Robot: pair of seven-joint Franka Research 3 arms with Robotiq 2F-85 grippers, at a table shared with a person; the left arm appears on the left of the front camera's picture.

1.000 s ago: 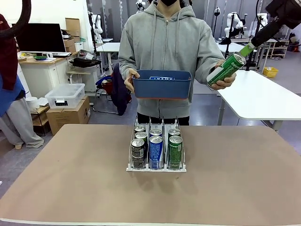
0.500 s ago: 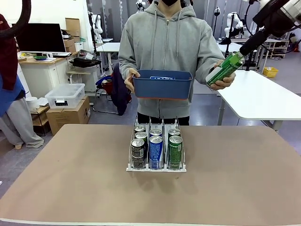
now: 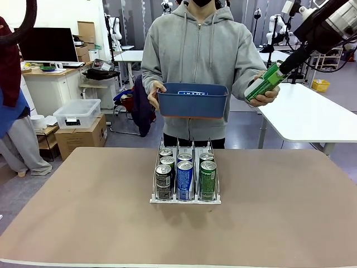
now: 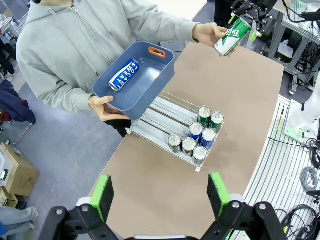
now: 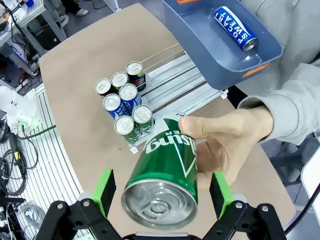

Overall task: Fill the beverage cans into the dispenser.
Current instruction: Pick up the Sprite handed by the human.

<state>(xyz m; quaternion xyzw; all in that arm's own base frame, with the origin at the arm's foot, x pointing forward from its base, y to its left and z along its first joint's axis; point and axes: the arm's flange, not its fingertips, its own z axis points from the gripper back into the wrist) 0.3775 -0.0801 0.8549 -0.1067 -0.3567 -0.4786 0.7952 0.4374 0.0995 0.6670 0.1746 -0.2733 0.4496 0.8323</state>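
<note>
Stretching across the front view, a brown rectangular table (image 3: 83,223) fronts a person in a grey hoodie (image 3: 195,56); one hand holds a blue plastic tub (image 3: 192,103) with a blue can (image 4: 123,75) lying inside; below, mid-table, the small clear three-lane dispenser (image 3: 185,199) keeps seven slim aluminium cans (image 3: 184,173) upright at its front lip; the other hand (image 3: 269,96) grips a tilted green can (image 3: 265,82) between the right gripper's (image 5: 162,192) parted jaws — pads clear of it; the left gripper (image 4: 161,196) hovers high — jaws wide, empty.
</note>
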